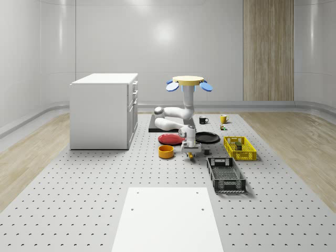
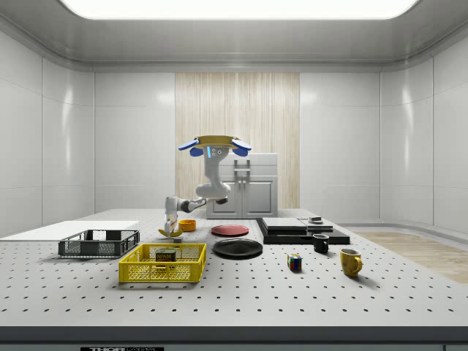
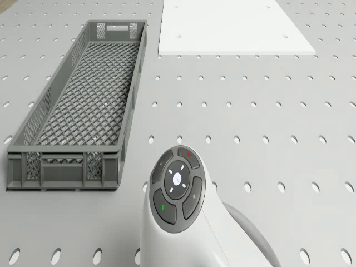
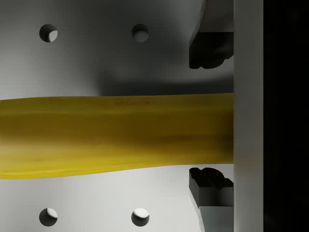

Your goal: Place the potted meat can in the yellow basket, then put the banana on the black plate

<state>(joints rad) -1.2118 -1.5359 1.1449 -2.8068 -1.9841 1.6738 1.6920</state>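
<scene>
The drone (image 1: 189, 81) hovers above the table, over the red and black plates, with its arm bent down toward the table's front. The gripper (image 1: 191, 150) hangs just over the banana (image 1: 192, 154), which lies on the table between the orange bowl and the grey crate. In the wrist view the yellow banana (image 4: 116, 133) runs crosswise between the two dark fingers (image 4: 210, 48); the gripper (image 4: 212, 118) is open, with a gap on one side. The potted meat can (image 2: 166, 256) sits inside the yellow basket (image 1: 240, 148). The black plate (image 1: 207, 137) lies behind the gripper.
An orange bowl (image 1: 166, 151) and a red plate (image 1: 170, 138) lie by the banana. A grey crate (image 1: 226, 174) stands in front of the basket. A white cabinet (image 1: 104, 110), a black tray (image 1: 157, 125), two mugs (image 1: 223, 119) and a cube (image 2: 294, 262) stand farther off.
</scene>
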